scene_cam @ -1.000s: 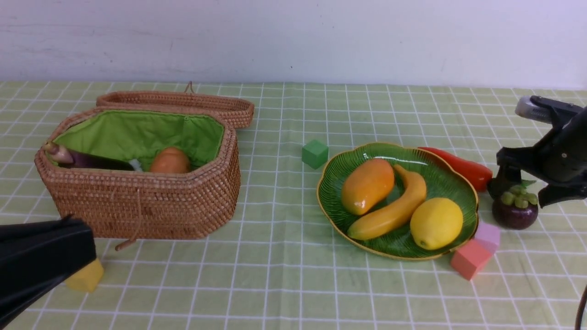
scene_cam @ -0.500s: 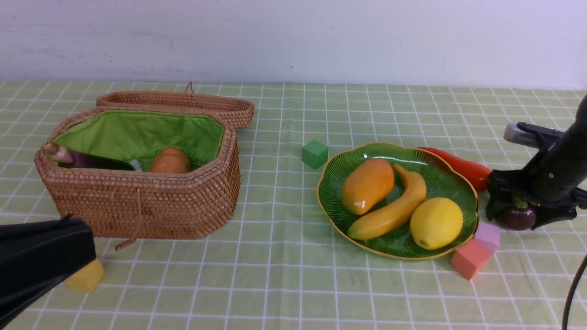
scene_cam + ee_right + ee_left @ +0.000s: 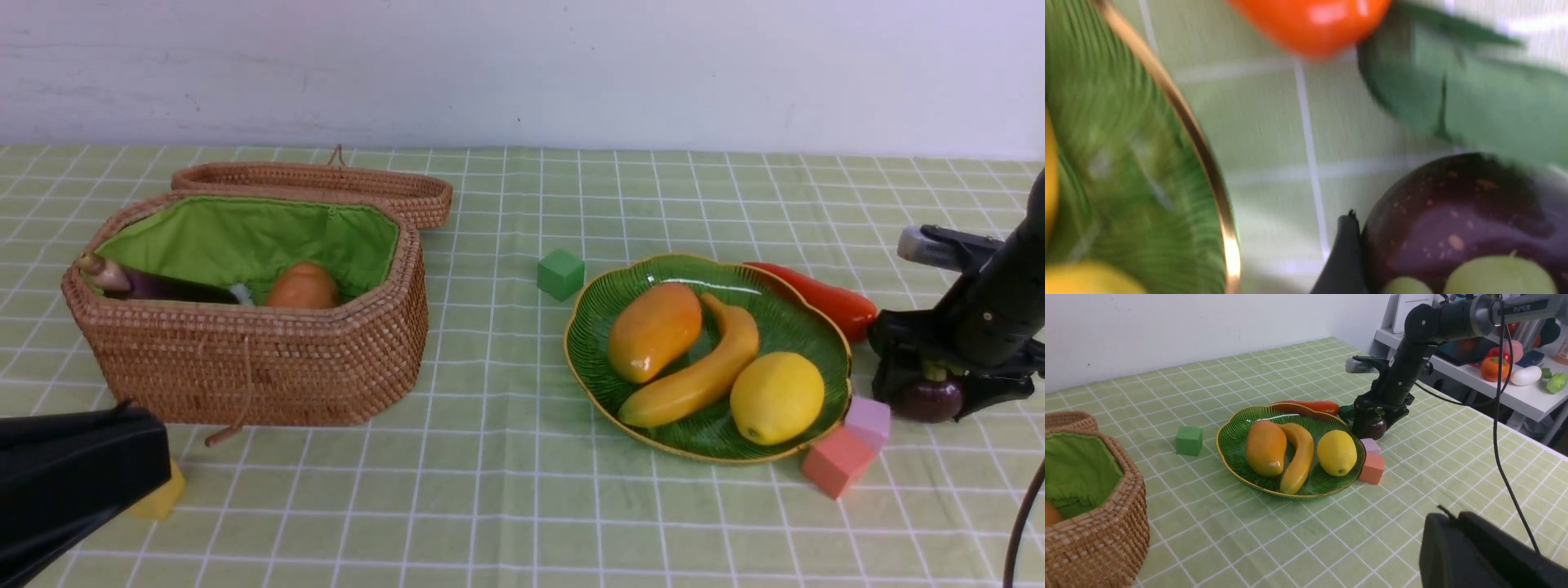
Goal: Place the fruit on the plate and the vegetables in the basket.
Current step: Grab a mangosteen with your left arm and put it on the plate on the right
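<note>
Reaching for the last fruit: a slick little mangosteen

Straddling the mangosteen (image 3: 929,398), the right pincer (image 3: 932,390) has its jaws spread, one on each side of the fruit, not visibly pinching it yet. It sits on the desk (image 3: 506,506) just right of the plate (image 3: 589,322), near the red pepper (image 3: 820,299). I'd judge it light, hard and glossy, so liable to squirt out; best gripped across its round purple middle, below the knobbly green top.

Counting: three fruits on the plate, mango (image 3: 653,330), banana (image 3: 702,369) and lemon (image 3: 776,398), plus the mangosteen outside. Vegetables: eggplant (image 3: 143,282) and potato (image 3: 303,287) in the basket (image 3: 245,359), the pepper still out. Four foam blocks lie about.

The left pincer (image 3: 73,465), at the near left, is pressed together, holding nothing.
</note>
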You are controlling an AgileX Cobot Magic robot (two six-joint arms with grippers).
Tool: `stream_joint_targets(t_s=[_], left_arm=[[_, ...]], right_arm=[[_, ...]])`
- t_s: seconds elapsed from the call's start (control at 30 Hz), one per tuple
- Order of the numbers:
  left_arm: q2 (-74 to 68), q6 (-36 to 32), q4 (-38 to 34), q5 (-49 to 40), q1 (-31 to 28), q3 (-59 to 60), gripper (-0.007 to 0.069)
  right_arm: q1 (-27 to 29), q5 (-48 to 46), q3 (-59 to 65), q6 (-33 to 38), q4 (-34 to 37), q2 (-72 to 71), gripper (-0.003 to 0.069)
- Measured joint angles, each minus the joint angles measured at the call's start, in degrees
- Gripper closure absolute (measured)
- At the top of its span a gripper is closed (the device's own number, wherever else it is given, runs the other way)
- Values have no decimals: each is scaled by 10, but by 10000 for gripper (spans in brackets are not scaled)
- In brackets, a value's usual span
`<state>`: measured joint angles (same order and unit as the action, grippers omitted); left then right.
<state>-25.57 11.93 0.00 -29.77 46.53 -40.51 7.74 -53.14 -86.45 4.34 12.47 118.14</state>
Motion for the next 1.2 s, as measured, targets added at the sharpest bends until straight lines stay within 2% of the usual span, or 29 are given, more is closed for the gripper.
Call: stream_joint_targets(t_s=[0.27,0.43,0.63,0.83,0.93,1.0,1.2], left_arm=[[0,0,0,6,0,0,603],[0,0,0,65,0,0,603],[0,0,0,102,0,0,603],[0,0,0,99,0,0,603],[0,0,0,90,0,0,603],[0,0,0,88,0,0,603],[0,0,0,85,0,0,603]], right_arm=[[-22,-66,1,-26,1,-121,67],[-107,-18,1,-17,15,-169,67],[-162,66,1,-15,16,-134,67],[-166,121,1,-15,20,-100,57],[-165,126,1,-15,18,-96,-6],[-165,127,1,-15,18,-96,-22],[-165,108,1,-15,17,-98,-14]])
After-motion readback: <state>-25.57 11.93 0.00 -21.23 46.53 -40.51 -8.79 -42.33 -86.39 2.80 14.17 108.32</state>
